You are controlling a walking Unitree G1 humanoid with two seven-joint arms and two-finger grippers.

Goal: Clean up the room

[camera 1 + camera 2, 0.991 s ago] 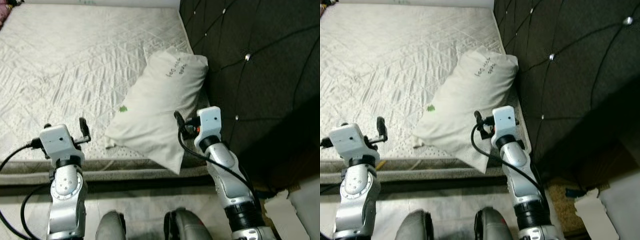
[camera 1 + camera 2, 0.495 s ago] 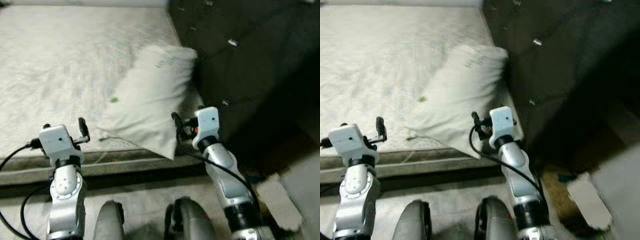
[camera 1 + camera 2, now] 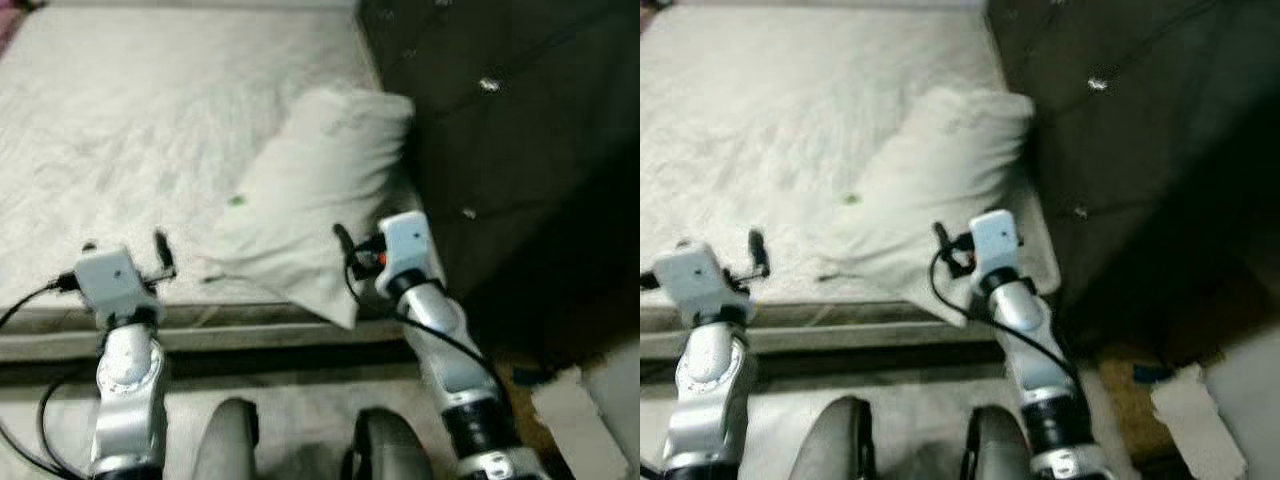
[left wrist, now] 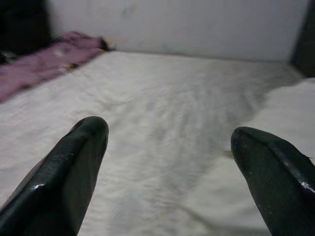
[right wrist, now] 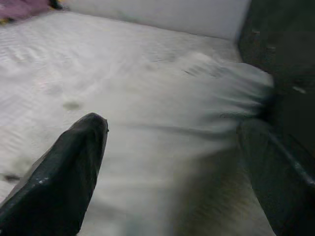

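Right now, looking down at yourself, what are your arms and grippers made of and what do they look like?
Both arms are silver, jointed metal tubes with black bands. Each wrist carries a white box, and black cables loop from it. The right gripper has an orange spot by its box. The left gripper has two long, glossy black fingers with rounded tips.

Head stereo pair looks steeply down from above both silver arms; both eyes share the white quilted mattress (image 3: 150, 120), the white rumpled pillow (image 3: 310, 200) at 12 o'clock and the dark tufted headboard (image 3: 1140, 120) at 2 o'clock. Wrist cameras sit low, close over the mattress, each looking along its black fingers (image 4: 69, 172) across the bed toward the pale far wall (image 4: 187, 24); the right wrist view shares the pillow with the head pair.
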